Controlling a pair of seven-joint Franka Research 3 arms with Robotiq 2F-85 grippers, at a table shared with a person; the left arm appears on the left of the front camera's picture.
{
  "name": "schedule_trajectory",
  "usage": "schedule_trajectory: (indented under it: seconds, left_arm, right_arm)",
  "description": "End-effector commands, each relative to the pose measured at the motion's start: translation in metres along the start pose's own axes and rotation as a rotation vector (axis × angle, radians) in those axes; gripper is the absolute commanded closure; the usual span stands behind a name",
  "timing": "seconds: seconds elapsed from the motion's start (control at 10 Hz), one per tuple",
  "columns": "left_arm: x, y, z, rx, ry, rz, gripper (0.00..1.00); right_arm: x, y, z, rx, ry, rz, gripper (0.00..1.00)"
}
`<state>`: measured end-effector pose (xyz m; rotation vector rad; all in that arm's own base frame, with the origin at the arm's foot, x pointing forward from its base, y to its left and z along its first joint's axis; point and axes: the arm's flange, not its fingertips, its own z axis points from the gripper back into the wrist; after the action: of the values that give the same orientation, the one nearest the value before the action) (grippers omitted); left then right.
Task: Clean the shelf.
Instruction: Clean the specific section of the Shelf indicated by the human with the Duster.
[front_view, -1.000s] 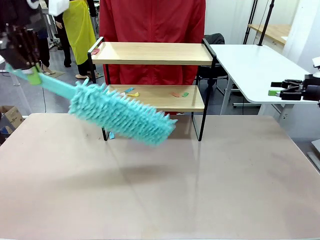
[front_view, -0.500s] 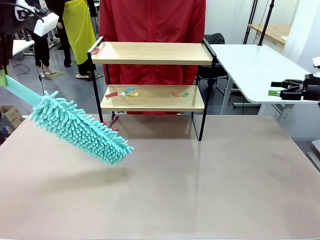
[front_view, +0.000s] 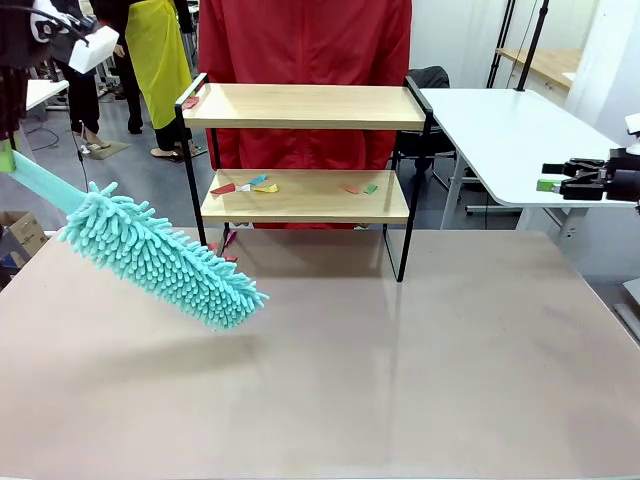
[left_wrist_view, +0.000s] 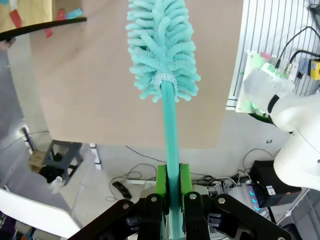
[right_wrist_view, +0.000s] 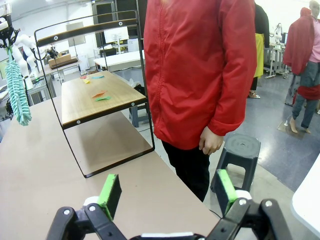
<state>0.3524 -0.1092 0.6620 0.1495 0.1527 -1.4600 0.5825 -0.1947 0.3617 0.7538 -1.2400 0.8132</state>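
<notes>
Teal duster (front_view: 160, 262), clamped by its handle in the left fingers (left_wrist_view: 161, 184), slants tip-first toward the shelf (front_view: 305, 196) at its left end; the right fingers (right_wrist_view: 111, 192) gape, well apart from it.

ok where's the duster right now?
Front view, left side: the duster hangs tilted over the left part of the table, in front and to the left of the shelf. Its handle is clamped in the left gripper.
</notes>
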Motion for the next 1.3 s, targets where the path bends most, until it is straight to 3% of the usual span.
schedule_trajectory:
  seconds: [0.0, 1.2]
  left_arm:
    - [-0.0005, -0.0012, 0.0008, -0.005, -0.011, 0.001, 0.87]
    - [-0.0005, -0.0012, 0.0008, -0.005, -0.011, 0.001, 0.87]
  right_arm:
    - [0.0080, 0.0013, -0.0007, -0.014, 0.011, -0.014, 0.00]
    - [0.0080, 0.0013, -0.0007, -0.014, 0.011, -0.014, 0.00]
